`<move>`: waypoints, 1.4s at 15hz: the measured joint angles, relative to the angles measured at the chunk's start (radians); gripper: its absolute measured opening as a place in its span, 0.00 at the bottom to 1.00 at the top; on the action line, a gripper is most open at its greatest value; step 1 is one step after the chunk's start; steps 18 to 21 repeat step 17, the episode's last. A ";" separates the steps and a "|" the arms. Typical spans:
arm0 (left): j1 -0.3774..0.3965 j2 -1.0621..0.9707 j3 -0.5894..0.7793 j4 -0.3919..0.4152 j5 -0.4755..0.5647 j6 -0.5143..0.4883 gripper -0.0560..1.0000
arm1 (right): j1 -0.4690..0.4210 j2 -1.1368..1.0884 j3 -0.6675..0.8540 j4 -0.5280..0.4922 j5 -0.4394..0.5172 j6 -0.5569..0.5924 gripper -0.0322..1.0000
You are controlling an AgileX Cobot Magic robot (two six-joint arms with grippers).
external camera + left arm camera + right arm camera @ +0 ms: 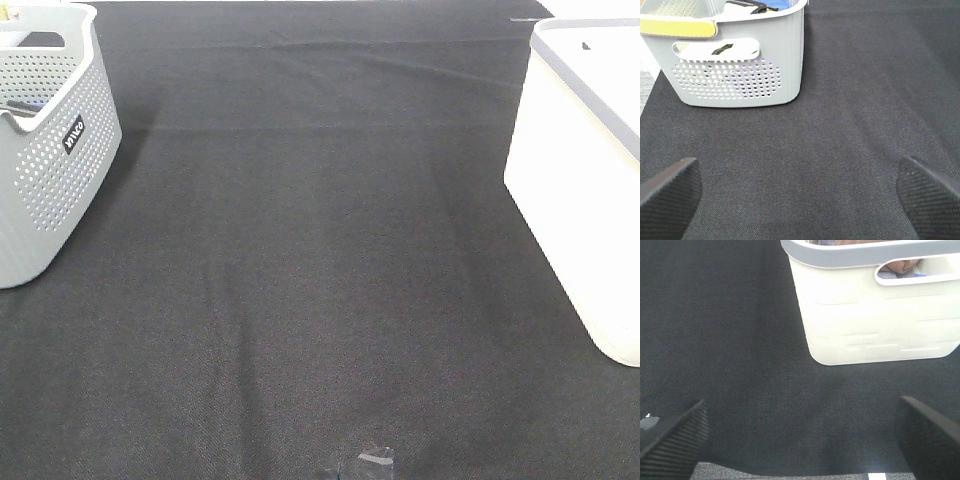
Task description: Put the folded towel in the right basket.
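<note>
Nearest the lens, the left pincer (800, 192) stands spread wide, its ribbed black pads (670, 192) holding nothing above the black cloth-covered worktop (320, 300). The right pincer (800, 437) gapes equally wide, empty. Farther off on the left sits a grey perforated plastic basket (50, 160) with a small black label whose writing is unreadable. At the right stands the cream plastic basket with grey rim (585, 180); a brownish folded towel (900, 264) shows through its handle slot.

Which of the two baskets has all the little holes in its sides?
The grey basket on the left. The white basket on the right has solid walls apart from its handle slot.
</note>
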 joint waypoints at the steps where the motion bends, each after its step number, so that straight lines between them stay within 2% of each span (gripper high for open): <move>1: 0.000 0.000 0.000 0.000 0.000 0.000 0.99 | 0.000 0.000 0.000 0.000 0.000 -0.005 0.97; 6: 0.000 0.000 0.000 -0.011 0.000 0.001 0.99 | 0.000 0.000 0.000 -0.013 -0.001 -0.006 0.97; 10: 0.000 0.000 0.000 -0.116 0.000 0.057 0.99 | 0.000 0.000 0.000 -0.013 -0.001 -0.006 0.97; 21: 0.000 0.000 0.000 -0.103 0.000 0.034 0.99 | 0.000 0.000 0.000 -0.013 -0.001 -0.006 0.97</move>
